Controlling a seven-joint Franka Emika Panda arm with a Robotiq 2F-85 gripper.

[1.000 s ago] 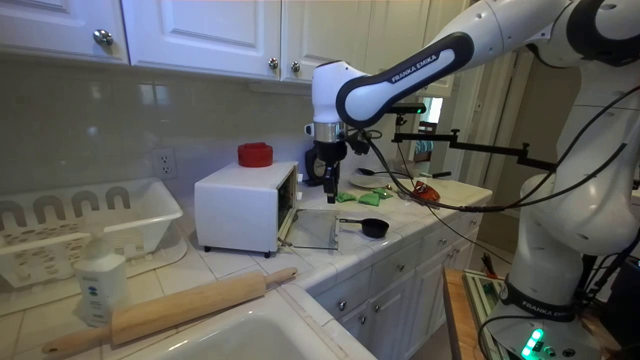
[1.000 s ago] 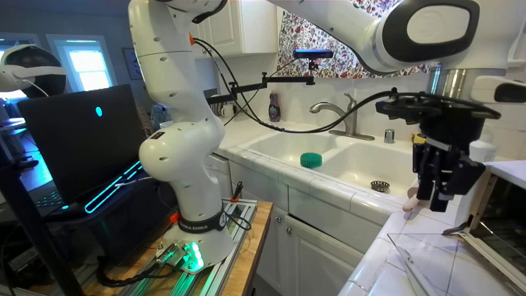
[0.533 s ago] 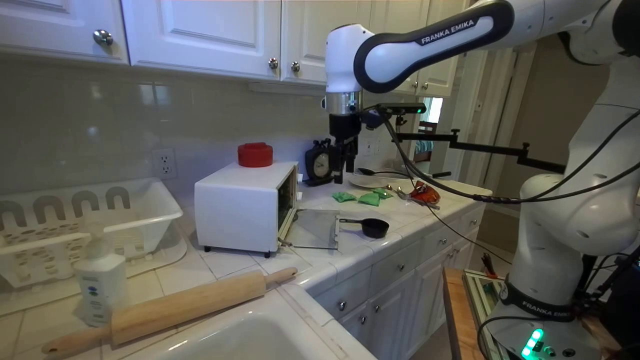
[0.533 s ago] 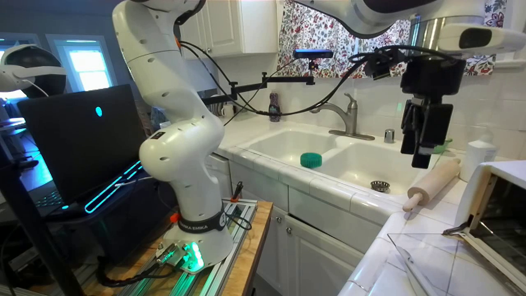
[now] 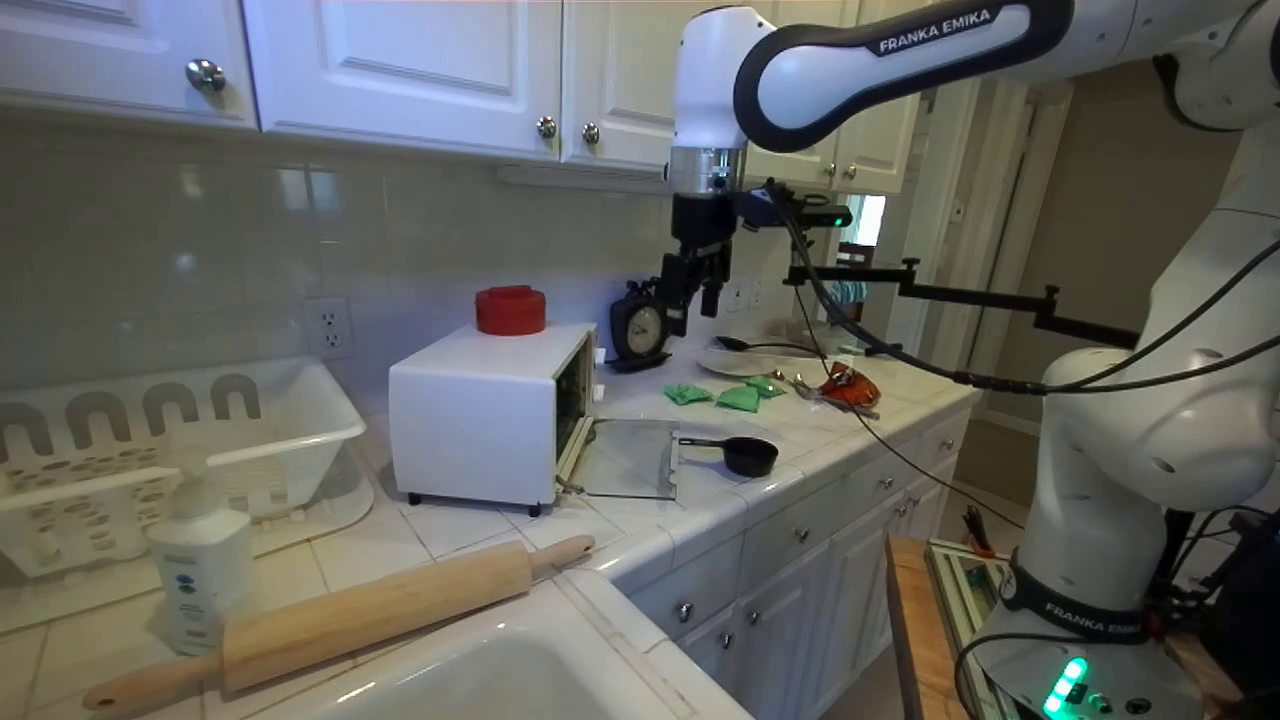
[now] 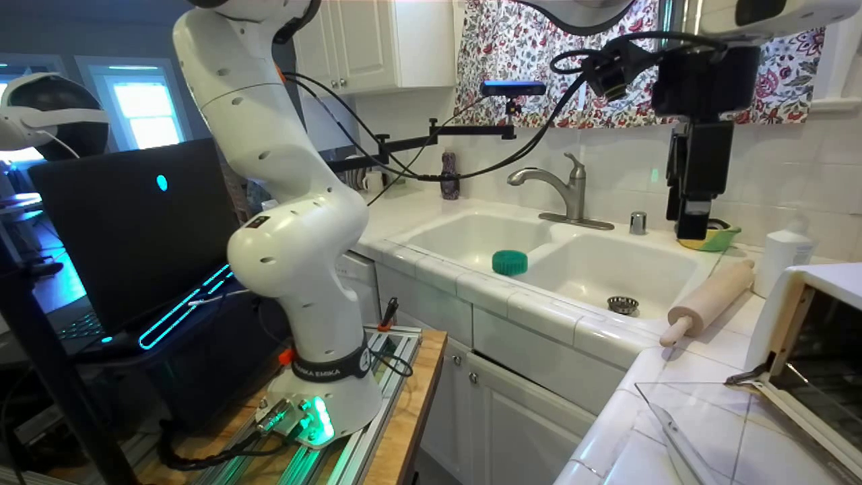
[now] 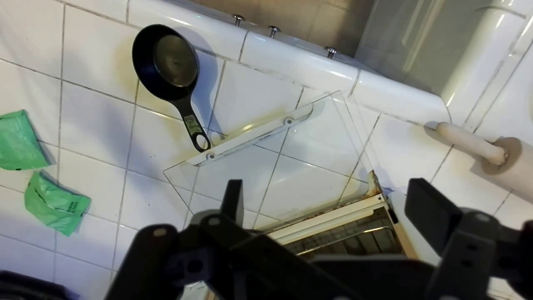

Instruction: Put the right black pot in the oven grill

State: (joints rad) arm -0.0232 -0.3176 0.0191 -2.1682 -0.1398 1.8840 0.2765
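A small black pot stands on the tiled counter, its bowl away from the oven. In the wrist view the black pot lies at upper left, with its handle's end at the white door handle; whether they touch I cannot tell. The oven grill is a white box, its glass door lowered flat toward the counter. Its dark inside with a wire rack shows partly in the wrist view; my gripper covers the rest. High above the counter, the gripper is open, its fingers wide apart with nothing between them.
On top of the oven sits a red container. A dial scale stands behind the gripper. Green packets lie beyond the pot. Nearer are a rolling pin, a soap bottle and a white dish rack.
My gripper has risen and drawn away from the oven, and its jaws have spread wider. The pot, oven and lowered door have stayed in place.
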